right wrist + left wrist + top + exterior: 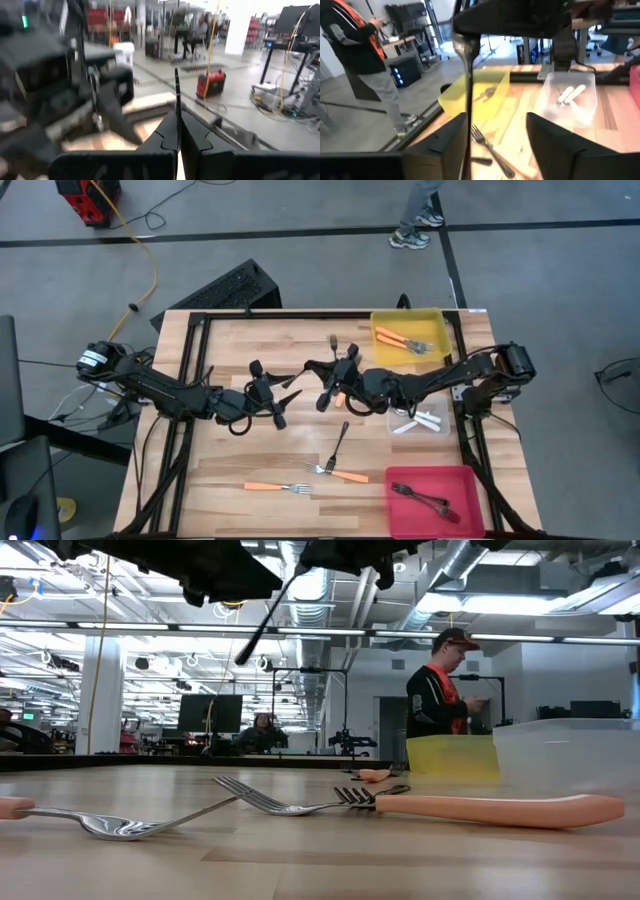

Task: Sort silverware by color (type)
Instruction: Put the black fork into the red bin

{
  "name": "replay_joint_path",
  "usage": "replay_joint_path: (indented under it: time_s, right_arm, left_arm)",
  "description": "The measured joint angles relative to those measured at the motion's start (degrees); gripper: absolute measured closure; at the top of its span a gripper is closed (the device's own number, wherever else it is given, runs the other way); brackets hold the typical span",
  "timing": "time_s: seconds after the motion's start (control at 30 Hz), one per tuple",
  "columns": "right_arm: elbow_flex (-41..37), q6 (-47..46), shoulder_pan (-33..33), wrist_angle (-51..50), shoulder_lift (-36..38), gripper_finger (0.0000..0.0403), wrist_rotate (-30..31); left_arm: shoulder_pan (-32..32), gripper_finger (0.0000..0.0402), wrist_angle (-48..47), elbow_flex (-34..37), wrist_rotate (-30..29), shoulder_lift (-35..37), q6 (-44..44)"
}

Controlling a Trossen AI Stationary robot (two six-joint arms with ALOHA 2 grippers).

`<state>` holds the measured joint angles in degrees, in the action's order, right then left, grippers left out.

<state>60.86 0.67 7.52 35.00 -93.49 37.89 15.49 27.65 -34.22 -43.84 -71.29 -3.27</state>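
Note:
A dark grey fork (467,95) hangs in the air between my two grippers, above the middle of the table. My right gripper (178,137) is shut on it and comes from the table's right. My left gripper (495,145) comes from the left and is open, with the fork's free lower part running between its fingers, close to one of them. In the high view the two grippers, left (283,402) and right (322,385), nearly meet. Loose forks lie flat on the wood: orange-handled ones (275,487) (345,475) and dark ones (340,442) (333,340). My right gripper pinches the dark fork between its two shut fingers near one end (465,47); which end, I cannot tell. The fingers point about level, from the table's right. The fork (265,620) slants down toward my left gripper, clear of the table. My left gripper: I cannot tell whether the near finger (447,145) touches the fork.
A yellow bin (440,320) at the far right holds orange-handled forks, a clear bin (440,425) holds pale ones, and a red bin (465,480) at the near right holds dark ones. A person stands beyond the table's far edge.

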Motion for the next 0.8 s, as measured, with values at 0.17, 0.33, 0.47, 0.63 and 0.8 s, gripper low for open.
replay_joint_path:
  time_s: [0.17,0.33,0.47,0.63,0.8]
  right_arm:
    - [0.06,-0.24,0.77,-8.94,3.6,0.0381,1.65]
    - [0.04,-3.32,1.52,-21.67,7.86,0.0381,3.02]
    - [0.04,-7.68,3.59,-35.89,12.14,0.0381,2.77]
    - [0.02,-18.77,8.71,-55.04,17.34,0.0381,-1.64]
    - [0.04,-27.18,15.69,-63.83,21.48,0.0381,-11.34]
  left_arm:
    - [0.0,0.0163,-2.1,0.0,0.02,-0.02,2.42]
    - [0.0,0.0157,-2.54,0.0,0.09,-0.02,3.59]
    - [0.0,0.0157,-4.13,0.0,0.07,-0.04,5.68]
    - [0.0,0.0157,-7.59,0.0,0.06,-0.04,9.24]
    - [0.0,0.0157,-8.03,0.0,0.02,-0.04,10.55]
